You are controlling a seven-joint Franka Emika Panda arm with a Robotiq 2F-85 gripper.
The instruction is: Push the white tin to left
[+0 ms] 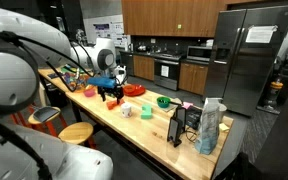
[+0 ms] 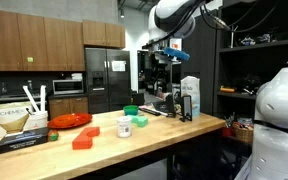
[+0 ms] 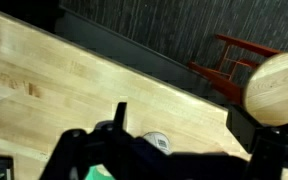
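Hand (image 1: 111, 99) aloft, white tin (image 2: 124, 127) standing upright

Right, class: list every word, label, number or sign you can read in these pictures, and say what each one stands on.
Only one word can be read.
Sheet on the fridge: print too small.
Poster: blurred.
Box with a picture on it: CHEMEX.
Blue and white bag: print blurred.
Wrist view: no writing shows.

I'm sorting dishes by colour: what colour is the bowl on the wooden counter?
Green. The bowl shows best in an exterior view.
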